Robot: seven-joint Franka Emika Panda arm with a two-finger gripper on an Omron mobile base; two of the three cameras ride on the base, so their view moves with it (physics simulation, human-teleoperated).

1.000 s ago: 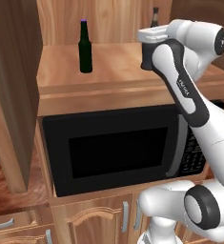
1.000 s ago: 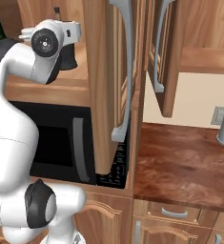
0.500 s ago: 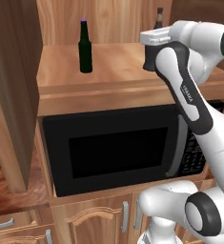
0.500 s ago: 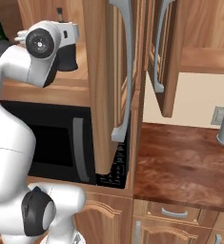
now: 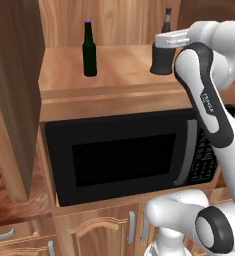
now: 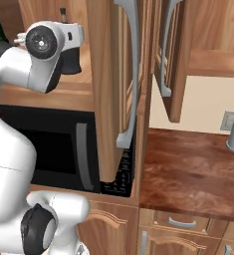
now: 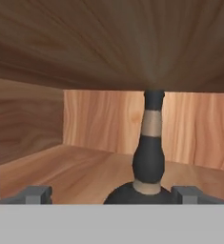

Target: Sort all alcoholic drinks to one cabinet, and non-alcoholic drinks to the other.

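The gripper (image 7: 111,194) is seen spread wide around the black bottle (image 7: 150,157) – released, slightly wider than a second ago (both dark bottles now shelved together).

Tiny unreadable lettering on arm (image 5: 208,100)

Arm (image 5: 209,115) is built of rounded, glossy white shells. Dark grey to black rings are seen at the joints, with a dark circular cap (image 6: 42,42) on the wrist housing. Small light lettering is printed on a dark band along the forearm. The pincer (image 7: 111,194) is tipped with two small grey square finger ends.
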